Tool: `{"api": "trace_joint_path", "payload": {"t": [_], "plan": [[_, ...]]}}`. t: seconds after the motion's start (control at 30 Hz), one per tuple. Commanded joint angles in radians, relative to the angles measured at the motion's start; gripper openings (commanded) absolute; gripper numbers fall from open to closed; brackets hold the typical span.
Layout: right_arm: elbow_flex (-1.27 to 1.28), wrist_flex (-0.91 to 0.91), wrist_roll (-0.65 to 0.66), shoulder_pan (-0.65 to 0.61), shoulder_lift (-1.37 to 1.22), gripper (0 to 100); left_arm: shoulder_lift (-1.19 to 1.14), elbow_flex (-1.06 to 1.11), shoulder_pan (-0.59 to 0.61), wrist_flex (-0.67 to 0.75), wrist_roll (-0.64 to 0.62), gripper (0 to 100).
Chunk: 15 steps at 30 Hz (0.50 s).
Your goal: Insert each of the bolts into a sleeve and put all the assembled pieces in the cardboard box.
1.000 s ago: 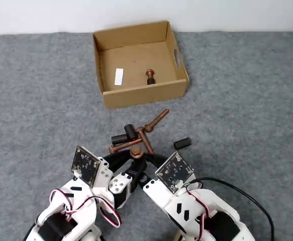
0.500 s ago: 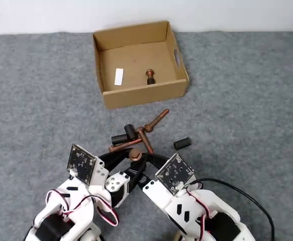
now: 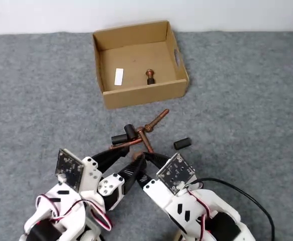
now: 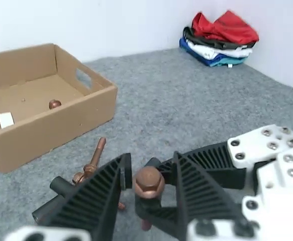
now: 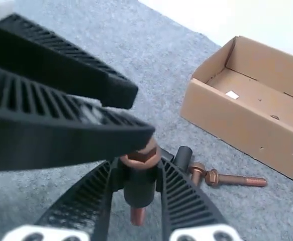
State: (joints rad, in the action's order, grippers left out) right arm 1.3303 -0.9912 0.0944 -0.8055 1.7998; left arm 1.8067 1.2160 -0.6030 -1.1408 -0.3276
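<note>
Bolt (image 5: 139, 156) sits in a black sleeve (image 5: 138, 187), hex head on top and threaded tip poking out below. Long axis is roughly upright. The piece is held off the mat (image 3: 247, 100), near the middle of its near edge, just in front of the arms.

Right gripper (image 5: 136, 169) has its jaws closed narrow on the sleeve, one each side.

Left gripper (image 4: 152, 161) has its jaws partly open and holds nothing. They flank the bolt head; one sits just beside it and the other stands off. Can't tell if either touches.

Loose bolts (image 3: 156, 119) and loose sleeves (image 3: 182, 143) lie flat in a small pile mid-mat, just past the held piece: three bolts and two sleeves, some crossing. A third sleeve lies apart to the right.

Box (image 3: 141, 96) is at the middle of the far edge, open side up, with one finished piece (image 3: 150, 76) lying on its floor.

Judgement: the insert looks done for this piece and the drop-off is next. The box lies straight ahead of the jaws, beyond the pile. The right arm already has the grip, so the carry is its job. The piece should stay upright and go high over the pile and the box's front wall. The left jaws around the head need to be clear before the lift, or the bolt could be pulled out of the sleeve.
</note>
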Motion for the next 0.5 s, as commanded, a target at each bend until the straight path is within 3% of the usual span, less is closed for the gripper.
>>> {"api": "trace_joint_path", "payload": {"t": [0.0,0.1,0.23,0.37,0.47], "plan": [[-0.028,0.016,0.002,-0.001,0.01,0.9,-0.006,-0.048,0.005,0.0,0.006,14],[-0.034,0.016,-0.005,0.073,0.01,0.9,-0.006,-0.05,0.063,0.005,0.009,12],[-0.06,0.018,-0.13,0.254,0.005,0.9,0.0,-0.042,0.203,0.0,0.009,0],[-0.124,0.016,-0.206,0.371,-0.077,0.9,0.0,0.007,0.358,-0.002,0.028,0],[-0.238,0.016,-0.295,0.412,-0.222,0.9,0.0,0.104,0.466,0.003,0.138,0]]}}
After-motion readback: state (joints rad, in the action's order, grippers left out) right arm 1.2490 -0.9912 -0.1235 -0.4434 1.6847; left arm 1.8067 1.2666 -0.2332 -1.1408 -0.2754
